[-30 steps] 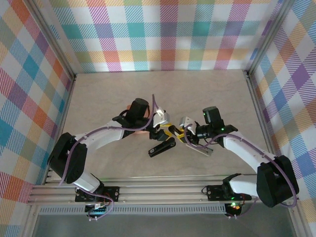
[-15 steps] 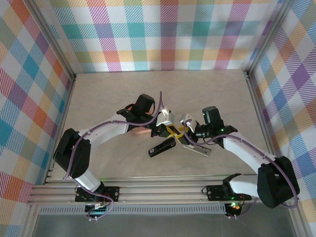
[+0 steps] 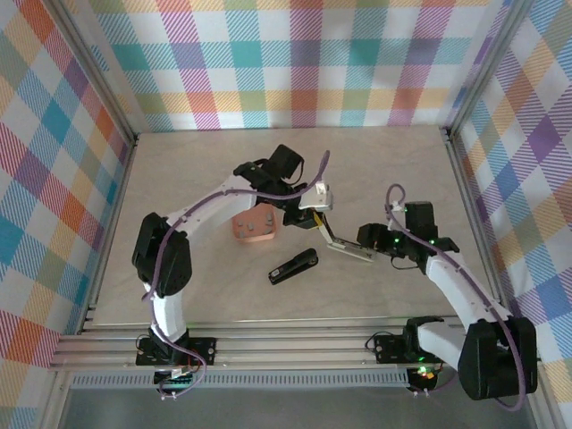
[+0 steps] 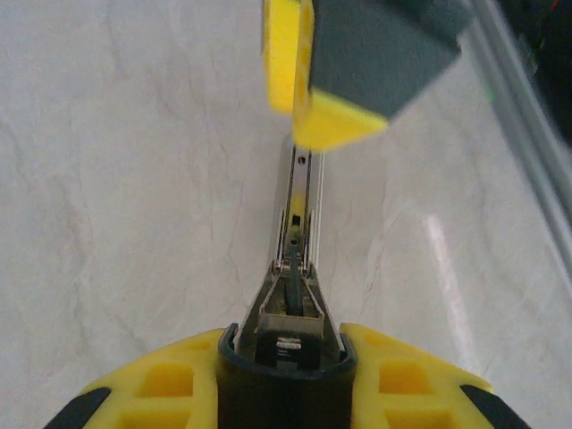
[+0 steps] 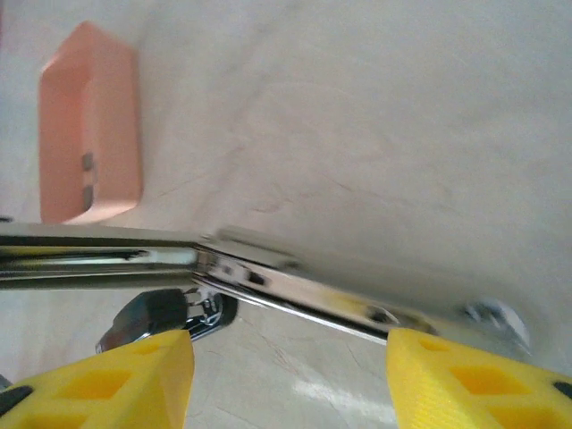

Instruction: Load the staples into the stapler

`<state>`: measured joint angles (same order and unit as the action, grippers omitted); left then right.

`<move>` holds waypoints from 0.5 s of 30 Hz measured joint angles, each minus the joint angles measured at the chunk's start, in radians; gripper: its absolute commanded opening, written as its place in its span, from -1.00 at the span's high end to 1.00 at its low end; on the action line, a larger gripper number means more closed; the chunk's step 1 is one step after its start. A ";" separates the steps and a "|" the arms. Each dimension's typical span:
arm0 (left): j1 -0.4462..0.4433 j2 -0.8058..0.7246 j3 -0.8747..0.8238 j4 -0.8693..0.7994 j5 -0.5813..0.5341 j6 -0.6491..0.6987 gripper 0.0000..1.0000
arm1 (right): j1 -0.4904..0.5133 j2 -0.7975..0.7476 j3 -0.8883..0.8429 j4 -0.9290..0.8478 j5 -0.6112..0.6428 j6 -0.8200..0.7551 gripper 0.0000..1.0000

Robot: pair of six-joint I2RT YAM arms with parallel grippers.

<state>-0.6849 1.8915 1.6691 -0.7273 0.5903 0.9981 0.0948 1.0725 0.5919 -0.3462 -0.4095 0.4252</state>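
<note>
The stapler [image 3: 347, 248] lies opened out right of centre, its silver metal channel [image 4: 299, 206] running away from my left wrist camera. My left gripper [image 4: 286, 375] is shut on the stapler's black near end, which sits wedged between the yellow fingers [image 4: 152, 398]. In the top view that left gripper [image 3: 317, 207] is at the stapler's upper left end. My right gripper [image 5: 290, 357] stands open, its yellow fingers [image 5: 465, 380] wide apart just short of the stapler's metal bar [image 5: 295, 290]. In the top view it [image 3: 368, 239] is at the stapler's right end. Small grey staples [image 5: 87, 174] show in the salmon tray.
The salmon-orange tray [image 3: 255, 226] sits left of the stapler, under the left forearm. A separate black elongated piece [image 3: 293, 266] lies on the table in front of it. Checked walls enclose the pale table [image 3: 393, 179], with bare room at the back and right.
My left gripper closed on the stapler's end and swung right and back, uncovering the tray. My right gripper opened and drew back to the right. The black piece stayed put.
</note>
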 measured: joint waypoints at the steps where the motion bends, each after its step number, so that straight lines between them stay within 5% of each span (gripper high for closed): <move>1: 0.000 0.012 0.018 -0.024 -0.016 0.018 0.85 | -0.022 0.008 -0.010 -0.011 -0.011 0.032 -0.07; 15: -0.002 0.127 0.220 -0.220 -0.162 0.129 0.85 | -0.076 0.376 0.011 0.129 -0.161 0.196 0.17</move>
<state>-0.6868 2.0190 1.8893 -0.9478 0.4286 1.1267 0.0185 1.4487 0.6029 -0.2169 -0.5709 0.6212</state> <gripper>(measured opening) 0.255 0.441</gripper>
